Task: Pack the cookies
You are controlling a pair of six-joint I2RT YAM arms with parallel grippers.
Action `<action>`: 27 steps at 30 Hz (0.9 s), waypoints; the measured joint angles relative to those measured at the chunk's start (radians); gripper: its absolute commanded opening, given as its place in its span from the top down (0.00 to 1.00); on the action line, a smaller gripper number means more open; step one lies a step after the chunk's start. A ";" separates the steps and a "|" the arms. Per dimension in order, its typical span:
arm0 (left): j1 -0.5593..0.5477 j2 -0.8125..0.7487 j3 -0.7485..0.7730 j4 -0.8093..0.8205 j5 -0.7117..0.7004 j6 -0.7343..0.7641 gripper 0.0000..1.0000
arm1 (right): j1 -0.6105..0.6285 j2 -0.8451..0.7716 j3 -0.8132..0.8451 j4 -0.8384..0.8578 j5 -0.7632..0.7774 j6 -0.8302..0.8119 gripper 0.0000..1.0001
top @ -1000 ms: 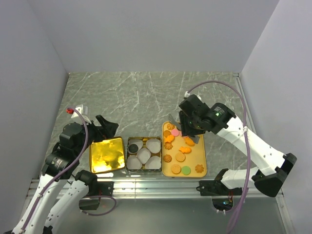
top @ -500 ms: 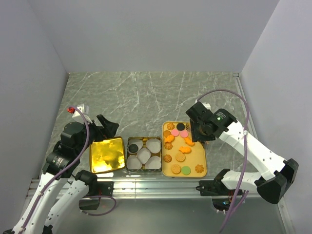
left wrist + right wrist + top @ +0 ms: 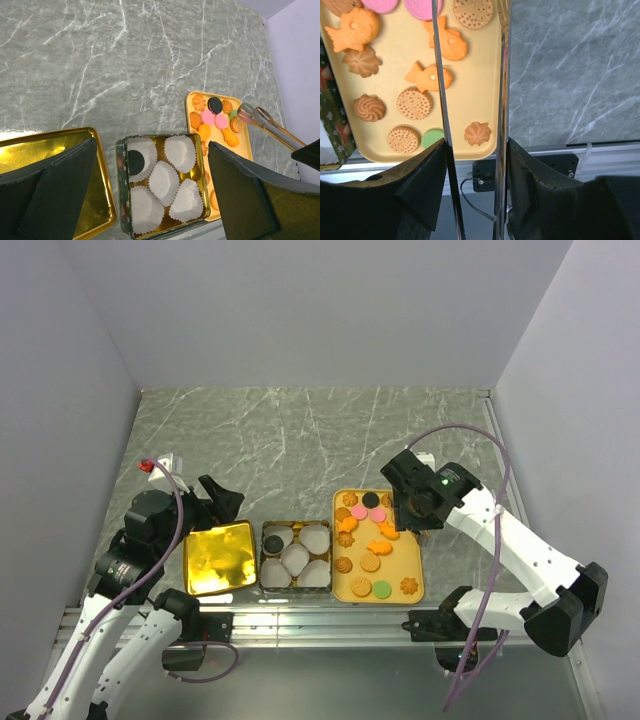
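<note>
- Since the earlier frame, your right arm has swung off the far end of the tray toward its right edge, uncovering the dark and pink pieces there. Your left arm has not shifted.
- Your right gripper is about half closed on a pair of metal tongs, pressing the two blades from outside. The blades stand apart, and in the left wrist view their tips appear to carry nothing.
- Your left gripper is spread fully and holds nothing. It hovers by the far edge of the gold lid beside the tin.
- Nearly all the cookies lie loose in one layer on the tray, just right of the tin. One black cookie sits in the far-left cup, and the other four paper cups are bare.
- The cookies are small and flat: dotted golden-brown rounds, swirled flower shapes, orange fish shapes, two pink discs, two green and two black.
- Packing looks barely begun, and you are between picks. Next, lower the tong tips astride a single cookie, squeeze lightly so it does not crack or skid, then carry it to an unfilled cup.
</note>
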 measured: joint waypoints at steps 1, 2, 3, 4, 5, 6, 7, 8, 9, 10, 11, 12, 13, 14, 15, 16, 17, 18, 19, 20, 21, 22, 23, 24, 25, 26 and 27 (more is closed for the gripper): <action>0.000 0.000 0.000 0.000 0.000 0.000 0.01 | 0.000 0.006 -0.004 0.000 0.000 0.001 0.45; 0.000 -0.001 0.000 0.000 0.000 0.000 0.01 | 0.000 0.013 -0.009 0.002 -0.002 0.001 0.45; 0.000 -0.002 0.000 0.000 0.000 0.000 0.01 | 0.000 0.019 -0.016 0.006 -0.006 0.003 0.45; 0.000 -0.002 0.000 0.000 0.000 0.000 0.01 | 0.000 0.024 -0.023 0.007 -0.010 0.004 0.45; 0.000 -0.002 0.000 0.000 0.000 0.000 0.01 | -0.001 0.029 -0.031 0.010 -0.014 0.005 0.45; 0.000 -0.002 0.000 0.000 0.000 0.000 0.01 | -0.001 0.034 -0.037 0.010 -0.018 0.006 0.45; 0.000 -0.002 0.000 0.000 0.000 0.000 0.01 | -0.001 0.037 -0.040 0.010 -0.021 0.007 0.46; 0.000 -0.002 0.000 0.000 0.000 0.000 0.01 | -0.001 0.040 -0.044 0.014 -0.025 0.008 0.46; 0.000 -0.002 0.000 0.000 -0.001 0.000 0.00 | -0.001 0.042 -0.048 0.017 -0.028 0.008 0.46; 0.000 -0.002 0.000 0.000 -0.001 0.000 0.00 | -0.001 0.045 -0.051 0.017 -0.031 0.008 0.46; 0.000 -0.002 0.000 0.000 -0.001 0.000 0.01 | -0.001 0.047 -0.053 0.019 -0.034 0.008 0.46; 0.000 -0.002 0.000 0.000 -0.001 0.000 0.01 | -0.001 0.049 -0.053 0.019 -0.037 0.009 0.47; 0.000 -0.002 0.000 0.000 -0.001 0.000 0.01 | -0.001 0.051 -0.053 0.020 -0.039 0.009 0.48; 0.000 -0.002 0.000 0.000 -0.001 0.000 0.01 | -0.001 0.054 -0.054 0.021 -0.041 0.010 0.49; 0.000 -0.002 0.000 0.000 -0.001 0.000 0.01 | -0.001 0.056 -0.056 0.023 -0.044 0.011 0.50; 0.000 -0.002 0.000 0.000 -0.001 0.000 0.00 | -0.001 0.058 -0.061 0.028 -0.048 0.012 0.53; 0.000 -0.002 0.000 0.000 -0.001 0.000 0.01 | -0.002 0.060 -0.068 0.030 -0.053 0.015 0.54; 0.000 -0.002 0.000 0.000 -0.001 0.000 0.01 | -0.002 0.061 -0.076 0.031 -0.055 0.016 0.54; 0.000 -0.002 0.000 0.000 -0.001 0.000 0.01 | -0.002 0.061 -0.082 0.033 -0.058 0.019 0.55; 0.000 -0.002 0.000 0.000 -0.001 0.000 0.01 | -0.002 0.062 -0.085 0.033 -0.060 0.019 0.55; 0.000 -0.002 0.000 0.000 -0.001 0.000 0.01 | -0.002 0.062 -0.087 0.033 -0.061 0.022 0.56; 0.000 -0.002 0.000 0.000 -0.001 0.000 0.01 | -0.003 0.062 -0.087 0.035 -0.061 0.023 0.57; 0.000 -0.002 0.000 0.000 -0.001 0.000 0.01 | -0.003 0.062 -0.087 0.035 -0.061 0.025 0.57; 0.000 -0.002 0.000 0.000 -0.001 0.000 0.01 | -0.003 0.062 -0.087 0.035 -0.061 0.026 0.58; 0.000 -0.002 0.000 0.000 -0.001 0.000 0.01 | -0.003 0.063 -0.087 0.035 -0.061 0.027 0.58; 0.000 -0.002 0.000 0.000 -0.001 0.000 0.01 | -0.003 0.063 -0.087 0.035 -0.061 0.027 0.59; 0.000 -0.002 0.000 0.000 -0.001 0.000 0.00 | -0.003 0.064 -0.086 0.035 -0.061 0.027 0.60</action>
